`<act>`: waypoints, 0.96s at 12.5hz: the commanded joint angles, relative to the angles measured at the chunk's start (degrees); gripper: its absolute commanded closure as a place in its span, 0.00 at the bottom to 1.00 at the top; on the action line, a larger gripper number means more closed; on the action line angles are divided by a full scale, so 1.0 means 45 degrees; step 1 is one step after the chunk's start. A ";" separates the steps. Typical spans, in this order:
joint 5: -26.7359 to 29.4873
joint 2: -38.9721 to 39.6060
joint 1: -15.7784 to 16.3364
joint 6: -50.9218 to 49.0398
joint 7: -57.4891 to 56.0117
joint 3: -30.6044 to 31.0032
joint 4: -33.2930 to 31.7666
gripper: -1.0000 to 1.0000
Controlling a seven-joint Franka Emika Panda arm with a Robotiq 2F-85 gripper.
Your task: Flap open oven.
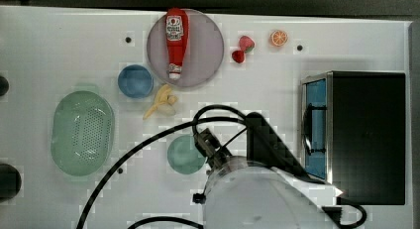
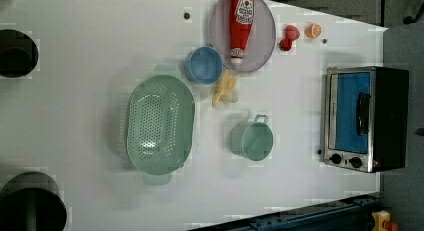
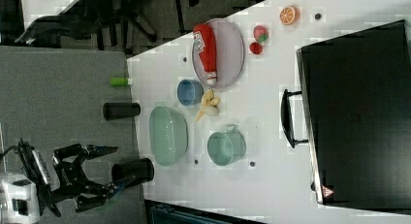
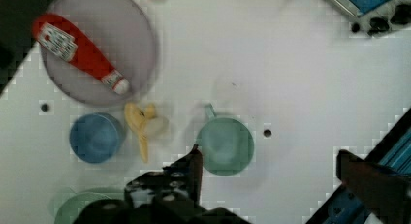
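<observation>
Pincer (image 4: 269, 170) released, fingers (image 4: 191, 173) spread wide, nothing between them. In the top view it (image 3: 104, 173) sits above the desk, near the teal cup.

Oven (image 2: 365, 118) stands on the white desk (image 2: 100, 66), at the left view's right, far from the pincer. Door shut, blue-tinted glass, black bar handle (image 2: 363, 113) across the door, two black knobs (image 2: 346, 161) on the silver front frame. In the top view the oven (image 1: 366, 137) is at the top view's right, beside the arm's white body (image 1: 257, 194). In the right view its black top (image 3: 361, 117) and handle (image 3: 288, 118) show.

In the wrist view the teal cup (image 4: 225, 145) lies just ahead of the fingertips, closest thing to the pincer. Banana (image 4: 143, 127) just beside the cup, blue bowl (image 4: 94, 137) next to the banana. Further out, ketchup bottle (image 4: 80, 52) lies flat on a grey round plate (image 4: 140, 44). Oven corner with knobs (image 4: 383, 20) far across from the pincer.

Green colander (image 2: 160, 123) sits beside the cup, on the side away from the oven. Two strawberries (image 1: 242, 48) and an orange slice (image 1: 278, 38) lie near the plate, well apart from the pincer.

Black cylinders (image 3: 121, 111) stand by the desk's edge in the right view.
</observation>
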 commanded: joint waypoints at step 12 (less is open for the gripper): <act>-0.0902 0.1952 -0.0708 0.1534 -0.3327 -0.1346 -0.1107 0.83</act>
